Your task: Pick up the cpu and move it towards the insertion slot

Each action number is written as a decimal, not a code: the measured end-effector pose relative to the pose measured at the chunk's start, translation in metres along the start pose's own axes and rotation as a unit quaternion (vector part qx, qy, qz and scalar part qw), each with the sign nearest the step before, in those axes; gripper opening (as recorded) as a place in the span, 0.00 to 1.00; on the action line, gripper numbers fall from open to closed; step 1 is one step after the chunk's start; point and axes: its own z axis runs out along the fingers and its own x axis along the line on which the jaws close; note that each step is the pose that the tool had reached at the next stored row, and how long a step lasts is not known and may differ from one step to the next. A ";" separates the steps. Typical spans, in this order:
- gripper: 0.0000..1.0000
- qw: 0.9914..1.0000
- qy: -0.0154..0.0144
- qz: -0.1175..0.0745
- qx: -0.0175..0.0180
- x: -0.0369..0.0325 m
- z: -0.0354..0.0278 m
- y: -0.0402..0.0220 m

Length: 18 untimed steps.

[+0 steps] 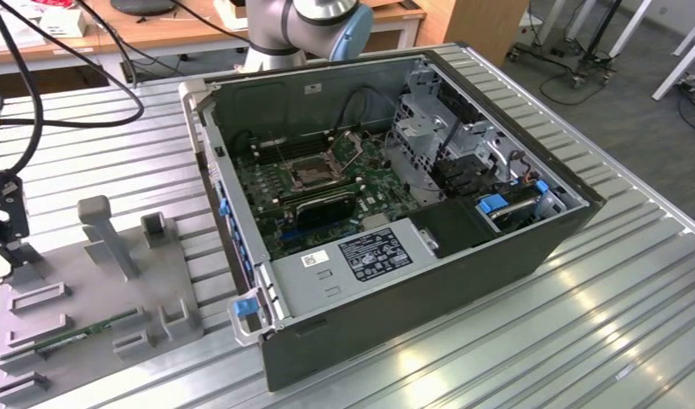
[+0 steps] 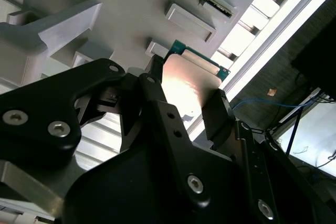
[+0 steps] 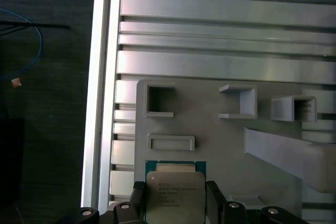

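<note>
Two black fingers (image 3: 212, 199) of the gripper (image 2: 186, 95) press on opposite edges of the thin, square, silvery-faced cpu (image 3: 175, 195), clamping it at the pale grey plastic fixture (image 3: 210, 129) on the ribbed metal table (image 3: 220, 66). Well apart, in the exterior view, the square, metal-framed insertion slot (image 1: 306, 176) lies on the green motherboard (image 1: 370, 170) inside the open black computer case (image 1: 439, 281).

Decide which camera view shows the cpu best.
The first wrist view: the cpu lies face-on, most of its pale face visible, clamped in the pincer. The second wrist view shows it slanted, glare-washed and partly behind the pincer's fingers.
</note>
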 end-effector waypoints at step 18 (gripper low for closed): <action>0.55 1.000 0.000 0.000 0.000 0.0000 -0.0249 0.0010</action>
